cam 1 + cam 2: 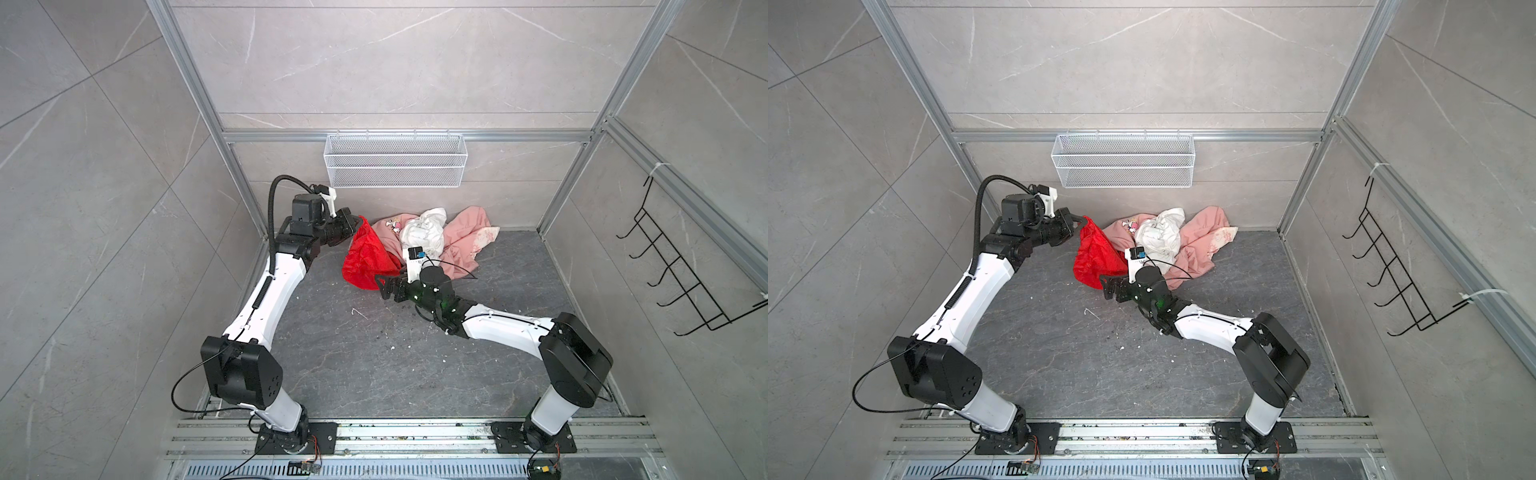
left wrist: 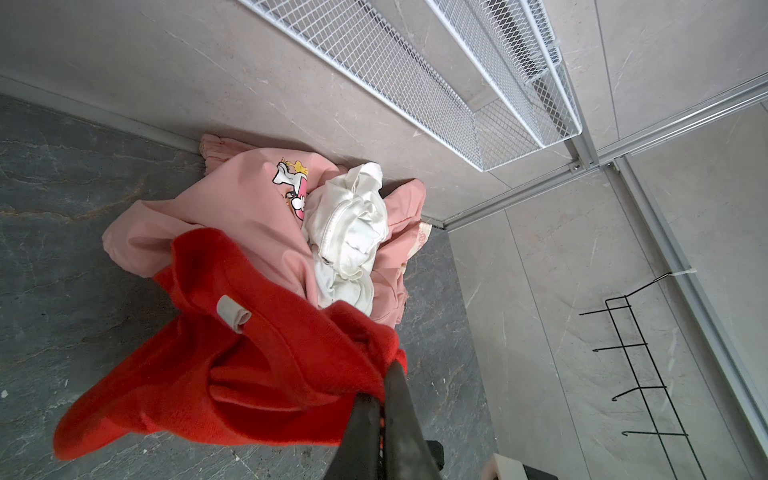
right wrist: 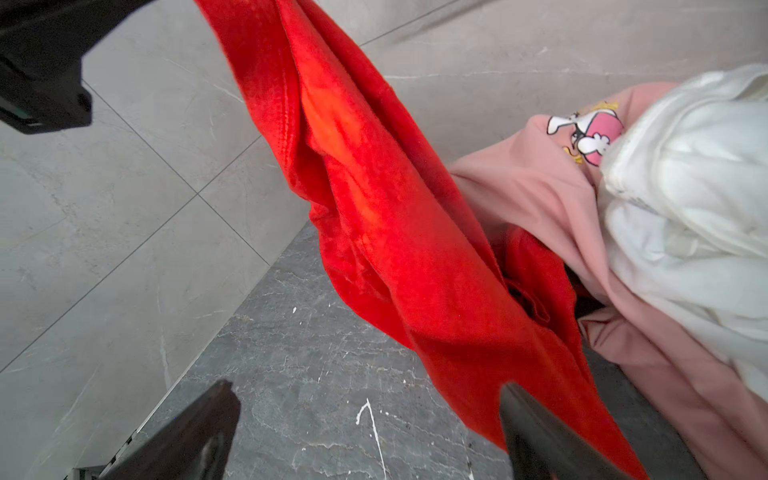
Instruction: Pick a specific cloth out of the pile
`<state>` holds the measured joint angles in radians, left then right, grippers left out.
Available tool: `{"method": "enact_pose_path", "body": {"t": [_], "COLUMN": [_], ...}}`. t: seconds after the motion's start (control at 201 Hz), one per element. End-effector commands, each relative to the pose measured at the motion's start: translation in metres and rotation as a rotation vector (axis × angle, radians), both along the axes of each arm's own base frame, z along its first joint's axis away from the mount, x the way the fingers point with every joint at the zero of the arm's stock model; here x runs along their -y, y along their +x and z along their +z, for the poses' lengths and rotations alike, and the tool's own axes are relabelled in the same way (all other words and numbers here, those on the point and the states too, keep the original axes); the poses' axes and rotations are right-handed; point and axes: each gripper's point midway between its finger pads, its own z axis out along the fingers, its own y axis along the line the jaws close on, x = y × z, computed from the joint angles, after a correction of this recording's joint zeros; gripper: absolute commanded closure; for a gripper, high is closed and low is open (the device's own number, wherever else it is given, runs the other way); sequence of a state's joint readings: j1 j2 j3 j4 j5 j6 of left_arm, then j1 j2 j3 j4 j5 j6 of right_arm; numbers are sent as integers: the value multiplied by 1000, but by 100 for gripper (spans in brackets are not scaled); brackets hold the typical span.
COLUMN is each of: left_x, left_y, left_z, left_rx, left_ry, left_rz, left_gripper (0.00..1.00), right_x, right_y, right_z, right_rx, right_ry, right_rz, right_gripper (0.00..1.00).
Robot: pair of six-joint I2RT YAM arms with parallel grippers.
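The bright red cloth hangs stretched from my left gripper, which is shut on its upper edge. Its lower end sags to the dark floor beside the pile. In the pile, the salmon-pink garment with the cartoon print lies against the back wall, with the white cloth bunched on top. My right gripper is open, low beside the red cloth's bottom end. One of its fingers stands in front of the cloth's edge, and nothing is between the fingers.
A white wire basket hangs on the back wall above the pile. A black wire hook rack is fixed to the right wall. Aluminium frame posts mark the corners. The dark stone floor stretches in front of the clothes.
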<state>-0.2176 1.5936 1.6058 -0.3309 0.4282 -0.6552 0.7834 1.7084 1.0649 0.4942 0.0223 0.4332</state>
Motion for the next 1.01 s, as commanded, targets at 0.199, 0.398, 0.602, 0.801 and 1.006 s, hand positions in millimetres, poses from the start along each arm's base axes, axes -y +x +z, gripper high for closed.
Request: {"method": "enact_pose_path", "body": {"t": [0.199, 0.398, 0.602, 0.801, 1.006], "left_x": [2, 12, 18, 26, 30], "left_y": [-21, -37, -54, -68, -79], "left_z": [67, 74, 81, 83, 87], "left_rx": [183, 223, 276, 299, 322], "left_ry": [-38, -37, -33, -40, -57], "left_rz": [-64, -160, -238, -318, -364], "left_gripper": [100, 100, 100, 100, 100], "right_x": [1, 4, 11, 14, 13], "right_y": [-32, -45, -40, -35, -35], "right_z": [51, 45, 30, 26, 29], "right_rx": [383, 534, 595, 621, 633], "right_ry": [-46, -159, -298, -340, -344], "right_rz": [144, 202, 182, 154, 155], "right_gripper": [0, 0, 0, 0, 0]}}
